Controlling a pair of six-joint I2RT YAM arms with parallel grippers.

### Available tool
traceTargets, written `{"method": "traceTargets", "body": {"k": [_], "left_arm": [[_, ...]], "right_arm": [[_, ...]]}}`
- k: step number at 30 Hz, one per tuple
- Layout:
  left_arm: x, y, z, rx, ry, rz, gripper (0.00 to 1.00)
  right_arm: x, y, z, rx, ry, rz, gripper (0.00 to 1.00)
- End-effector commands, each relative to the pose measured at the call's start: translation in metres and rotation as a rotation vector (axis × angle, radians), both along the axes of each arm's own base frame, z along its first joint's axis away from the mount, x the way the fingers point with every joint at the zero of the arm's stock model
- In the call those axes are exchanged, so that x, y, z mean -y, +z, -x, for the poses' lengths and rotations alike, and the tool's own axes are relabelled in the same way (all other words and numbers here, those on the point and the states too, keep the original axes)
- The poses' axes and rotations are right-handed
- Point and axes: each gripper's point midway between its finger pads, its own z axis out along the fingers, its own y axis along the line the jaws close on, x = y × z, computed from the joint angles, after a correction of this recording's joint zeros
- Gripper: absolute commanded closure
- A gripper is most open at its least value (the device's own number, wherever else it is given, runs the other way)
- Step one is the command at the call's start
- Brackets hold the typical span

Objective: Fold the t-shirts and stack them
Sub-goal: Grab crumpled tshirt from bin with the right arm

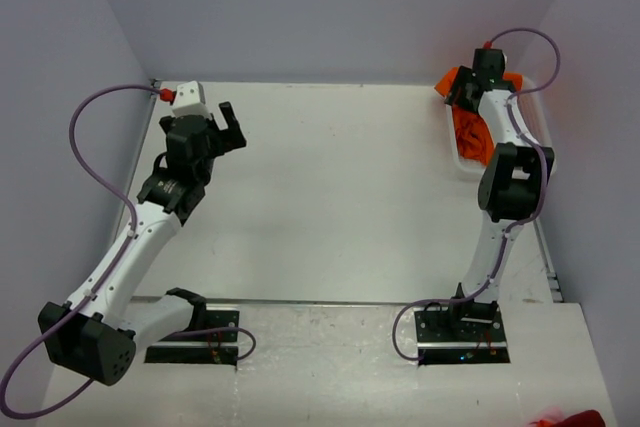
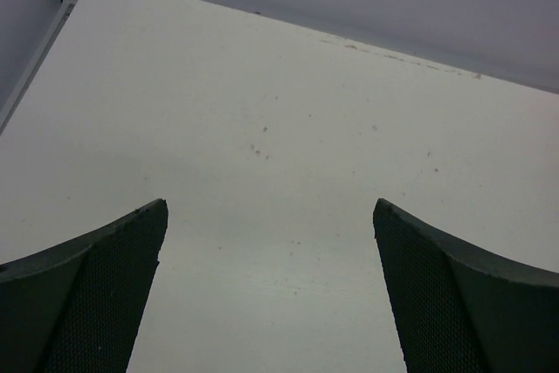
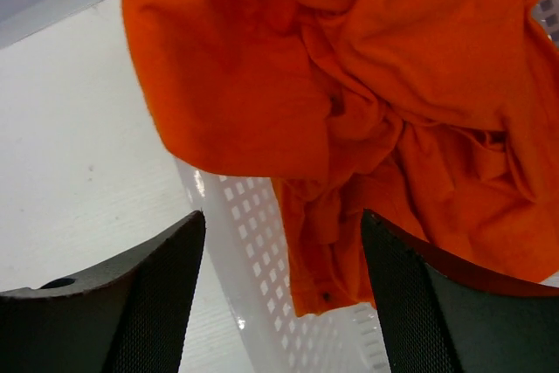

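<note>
Top external view: the orange t-shirts (image 1: 472,132) lie bunched in a white basket (image 1: 541,97) at the far right corner of the table (image 1: 340,187), close to the right wall and the back wall (image 1: 330,7). The right gripper (image 1: 462,92) reaches over the basket's far left end, its arm stretched along the table's right edge. The left gripper (image 1: 232,127) hangs above the far left part of the table, near the left edge and well apart from the basket. A broad bare stretch of white tabletop lies between the two arms.

From the right wrist, the right gripper (image 3: 284,216) has its fingers apart and nothing pinched. A crumpled flap of the t-shirts (image 3: 393,85) drapes over the basket's perforated wall (image 3: 236,242) and hangs into the gap ahead of the fingers.

From the left wrist, the left gripper (image 2: 271,216) is spread wide and holds nothing, with only bare table (image 2: 306,128) running to the back edge and its left corner.
</note>
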Motion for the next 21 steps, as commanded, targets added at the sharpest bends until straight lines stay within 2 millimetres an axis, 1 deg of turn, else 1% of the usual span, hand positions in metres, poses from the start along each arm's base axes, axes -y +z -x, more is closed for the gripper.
{"method": "traceTargets", "body": {"k": [1,2,4,5,7,9,12,13,15,16,18,19,21], "left_arm": [[0.008,0.032,0.002,0.077,-0.059,-0.006,0.00],[0.008,0.032,0.003,0.077,-0.060,-0.009,0.00],[0.008,0.031,0.004,0.075,-0.063,-0.015,0.00],[0.009,0.032,0.004,0.076,-0.069,-0.014,0.00],[0.013,0.033,0.005,0.080,-0.087,-0.002,0.00],[0.015,0.035,0.005,0.084,-0.095,0.004,0.00],[0.017,0.043,0.006,0.095,-0.103,0.014,0.00],[0.016,0.048,0.007,0.103,-0.103,0.017,0.00],[0.017,0.049,0.008,0.102,-0.108,0.015,0.00],[0.017,0.052,0.008,0.108,-0.108,0.017,0.00],[0.017,0.053,0.009,0.107,-0.110,0.020,0.00],[0.017,0.051,0.010,0.102,-0.113,0.021,0.00],[0.018,0.051,0.011,0.102,-0.120,0.024,0.00]], "right_arm": [[0.025,0.013,0.013,-0.009,-0.061,0.072,0.27],[0.032,0.010,0.017,-0.025,-0.076,0.066,0.27],[0.038,0.005,0.020,-0.046,-0.095,0.066,0.27],[0.040,0.001,0.025,-0.071,-0.102,0.067,0.27],[0.046,-0.006,0.027,-0.094,-0.122,0.074,0.27],[0.046,-0.014,0.031,-0.122,-0.125,0.066,0.27],[0.044,-0.023,0.034,-0.156,-0.117,0.041,0.27],[0.044,-0.032,0.035,-0.177,-0.119,0.039,0.27],[0.040,-0.041,0.036,-0.194,-0.100,0.022,0.27],[0.039,-0.049,0.037,-0.216,-0.093,0.013,0.28],[0.037,-0.055,0.038,-0.239,-0.091,0.001,0.28],[0.037,-0.062,0.040,-0.258,-0.093,-0.003,0.28],[0.037,-0.065,0.039,-0.266,-0.099,-0.004,0.32]]}}
